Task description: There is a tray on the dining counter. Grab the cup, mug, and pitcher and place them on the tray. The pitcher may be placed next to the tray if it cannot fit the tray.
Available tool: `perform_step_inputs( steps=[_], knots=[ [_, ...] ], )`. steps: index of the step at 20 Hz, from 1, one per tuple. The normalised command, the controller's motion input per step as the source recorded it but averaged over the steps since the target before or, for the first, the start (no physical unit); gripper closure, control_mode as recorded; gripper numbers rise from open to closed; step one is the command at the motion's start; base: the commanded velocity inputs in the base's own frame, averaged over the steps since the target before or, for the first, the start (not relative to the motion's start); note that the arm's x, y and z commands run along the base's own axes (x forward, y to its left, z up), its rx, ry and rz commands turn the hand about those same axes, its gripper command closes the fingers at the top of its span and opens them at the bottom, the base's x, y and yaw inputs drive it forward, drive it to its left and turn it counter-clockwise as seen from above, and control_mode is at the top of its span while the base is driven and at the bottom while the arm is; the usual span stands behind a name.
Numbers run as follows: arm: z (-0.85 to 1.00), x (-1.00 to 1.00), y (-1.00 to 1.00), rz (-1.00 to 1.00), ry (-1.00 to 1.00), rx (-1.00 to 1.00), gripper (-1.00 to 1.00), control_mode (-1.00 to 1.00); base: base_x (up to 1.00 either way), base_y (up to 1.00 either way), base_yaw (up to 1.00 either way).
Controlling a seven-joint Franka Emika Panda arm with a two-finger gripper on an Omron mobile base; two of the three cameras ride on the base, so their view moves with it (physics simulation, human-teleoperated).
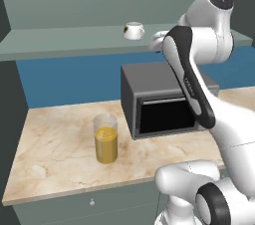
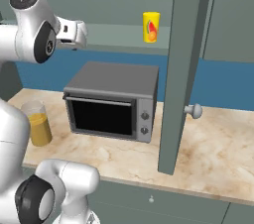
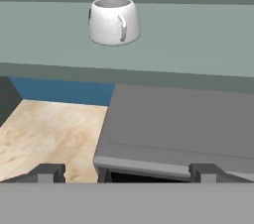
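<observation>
End effector (image 3: 127,172) spread wide and empty, I'd judge I should ease it forward and up to straddle the mug (image 3: 113,21) on the shelf (image 3: 198,39) ahead.

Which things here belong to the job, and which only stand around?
For the job:
- mug, on the shelf
- cup, on the shelf
- pitcher, on the counter
- claw, open, empty

Only standing around:
- toaster oven
- open cabinet door
</observation>
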Motion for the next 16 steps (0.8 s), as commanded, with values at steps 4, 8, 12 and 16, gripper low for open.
perform_step_inputs(
  steps=[4,8,12,16],
  knots=[
    [0.06,0.38,0.19,0.0,0.0,0.0,-1.0,-1.0,0.0,0.0,0.0],
    [0.0,0.65,0.08,0.01,0.0,0.0,-1.0,-1.0,0.0,0.0,0.0],
    [0.0,0.56,0.06,0.02,0.0,0.0,-1.0,-1.0,0.0,0.0,0.0],
    [0.01,0.37,0.09,0.03,0.0,0.0,-1.0,-1.0,0.0,0.0,0.0]
  ],
)
